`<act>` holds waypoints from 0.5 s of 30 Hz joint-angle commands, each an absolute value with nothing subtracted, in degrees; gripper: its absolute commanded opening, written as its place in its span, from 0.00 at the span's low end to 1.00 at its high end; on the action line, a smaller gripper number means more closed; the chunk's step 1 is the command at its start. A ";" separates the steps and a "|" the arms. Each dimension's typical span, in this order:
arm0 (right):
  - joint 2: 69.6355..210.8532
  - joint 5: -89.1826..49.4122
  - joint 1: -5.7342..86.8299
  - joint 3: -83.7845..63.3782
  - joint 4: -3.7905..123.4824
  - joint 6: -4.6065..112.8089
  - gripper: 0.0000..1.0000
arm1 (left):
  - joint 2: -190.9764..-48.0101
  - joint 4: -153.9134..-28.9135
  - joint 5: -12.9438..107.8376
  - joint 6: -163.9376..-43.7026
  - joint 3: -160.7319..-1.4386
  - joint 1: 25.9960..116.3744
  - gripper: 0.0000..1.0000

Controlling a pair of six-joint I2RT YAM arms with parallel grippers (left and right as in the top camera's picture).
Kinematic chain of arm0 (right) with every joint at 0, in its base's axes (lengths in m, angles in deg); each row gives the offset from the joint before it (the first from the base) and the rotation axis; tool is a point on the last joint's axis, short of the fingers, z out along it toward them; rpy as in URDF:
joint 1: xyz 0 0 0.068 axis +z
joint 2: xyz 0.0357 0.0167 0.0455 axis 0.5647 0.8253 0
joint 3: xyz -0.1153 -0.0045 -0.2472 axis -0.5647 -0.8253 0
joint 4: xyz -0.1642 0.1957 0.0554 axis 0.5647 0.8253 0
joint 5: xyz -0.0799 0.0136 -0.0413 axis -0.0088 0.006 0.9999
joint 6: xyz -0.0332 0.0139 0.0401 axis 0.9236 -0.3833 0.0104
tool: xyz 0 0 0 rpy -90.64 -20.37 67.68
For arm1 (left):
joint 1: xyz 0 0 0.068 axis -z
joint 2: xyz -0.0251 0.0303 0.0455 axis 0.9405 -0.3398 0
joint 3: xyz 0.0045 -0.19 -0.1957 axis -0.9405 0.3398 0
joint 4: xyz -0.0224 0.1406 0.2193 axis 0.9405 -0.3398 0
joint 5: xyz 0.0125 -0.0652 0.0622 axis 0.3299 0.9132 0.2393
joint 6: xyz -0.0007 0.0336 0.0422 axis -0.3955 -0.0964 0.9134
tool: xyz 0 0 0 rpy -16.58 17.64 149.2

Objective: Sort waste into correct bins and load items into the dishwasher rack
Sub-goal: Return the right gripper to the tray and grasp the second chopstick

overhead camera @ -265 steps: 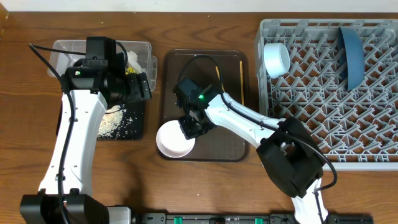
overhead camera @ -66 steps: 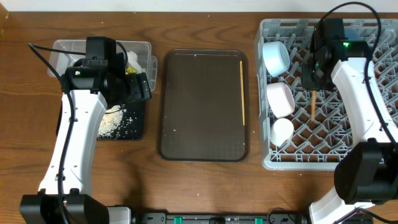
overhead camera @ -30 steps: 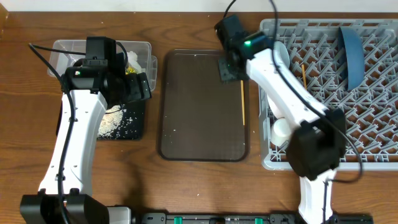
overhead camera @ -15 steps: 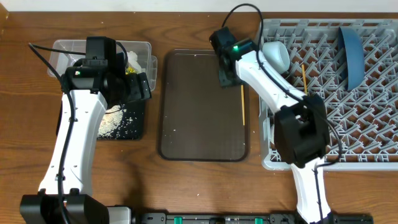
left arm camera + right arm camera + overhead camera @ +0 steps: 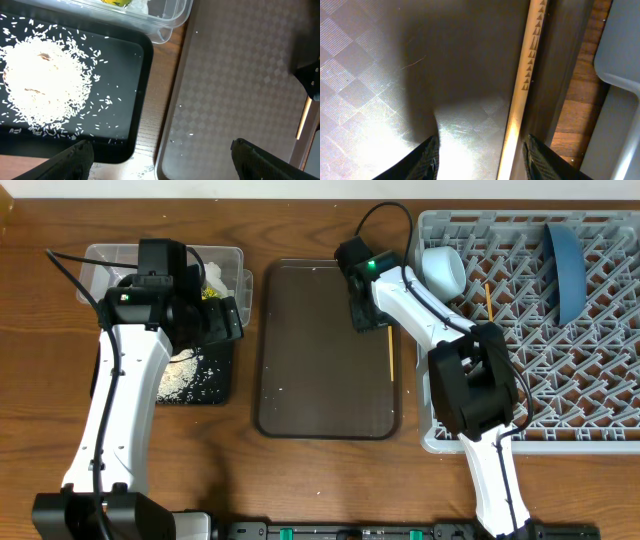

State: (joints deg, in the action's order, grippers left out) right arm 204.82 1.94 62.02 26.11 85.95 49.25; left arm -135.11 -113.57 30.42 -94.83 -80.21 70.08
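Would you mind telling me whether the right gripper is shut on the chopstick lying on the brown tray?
No; the right gripper is open, its fingers wide apart, with the chopstick lying flat on the brown tray between them.

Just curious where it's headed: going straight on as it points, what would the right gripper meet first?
Likely the chopstick on the brown tray, lying between the open fingers of the right gripper; the fingers may touch the tray first, as depth is unclear.
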 commanded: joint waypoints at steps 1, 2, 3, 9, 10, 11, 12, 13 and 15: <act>205.45 2.03 60.95 26.35 85.93 48.31 0.51 | -134.67 -113.57 30.77 -95.13 -81.26 69.88 0.91; 205.54 1.59 60.86 26.35 85.87 48.33 0.50 | -134.67 -113.57 30.77 -95.13 -81.26 69.88 0.90; 205.56 1.06 60.71 26.33 85.84 48.33 0.49 | -134.67 -113.57 30.77 -95.13 -81.26 69.88 0.90; 205.56 -1.32 60.54 25.68 85.76 48.79 0.44 | -134.67 -113.54 30.77 -95.13 -81.26 69.88 0.90; 205.56 -1.93 60.54 25.54 85.93 48.79 0.44 | -134.67 -113.57 30.75 -95.13 -81.26 69.88 0.91; 205.56 -3.07 60.54 25.46 86.22 48.83 0.43 | -134.67 -113.57 30.77 -95.13 -81.26 69.88 0.90; 205.56 -4.14 60.54 25.33 86.22 49.05 0.42 | -134.67 -113.57 30.77 -95.13 -81.26 69.88 0.91; 205.56 -5.49 60.54 25.19 86.19 49.49 0.41 | -134.67 -113.54 30.77 -95.13 -81.26 69.88 0.90; 205.56 -7.77 60.56 25.15 86.24 50.34 0.39 | -134.67 -113.57 30.77 -95.13 -81.26 69.88 0.91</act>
